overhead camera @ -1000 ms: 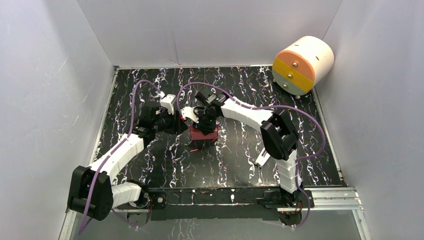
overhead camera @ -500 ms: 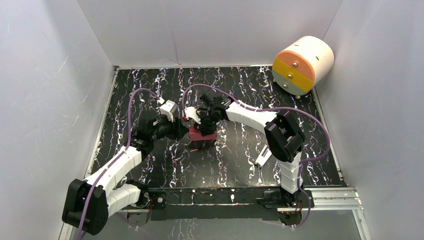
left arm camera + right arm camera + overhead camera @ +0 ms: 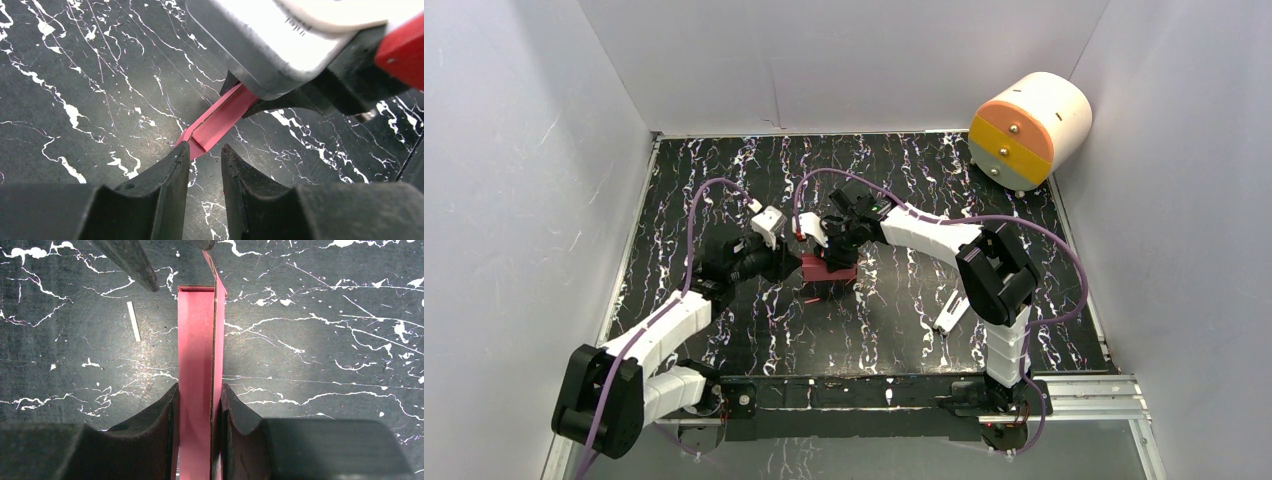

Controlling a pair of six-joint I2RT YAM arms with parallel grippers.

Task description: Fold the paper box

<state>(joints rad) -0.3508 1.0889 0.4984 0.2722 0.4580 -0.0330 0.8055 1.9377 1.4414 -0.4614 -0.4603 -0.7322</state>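
Pink-red card, the paper box (image 3: 195,365) is held up over the middle of the black table (image 3: 894,180). Its long axis runs straight out from your right gripper (image 3: 198,390), which clamps its two side walls. Your left gripper (image 3: 205,150) stands narrow at the far corner; I cannot tell if it grips.

Black marbled table (image 3: 894,330), pale grey walls (image 3: 524,150)

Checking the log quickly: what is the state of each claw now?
Left claw: slightly open, tips at one end of the pink-red thin card box, no grip seen.
Right claw: closed on the box.
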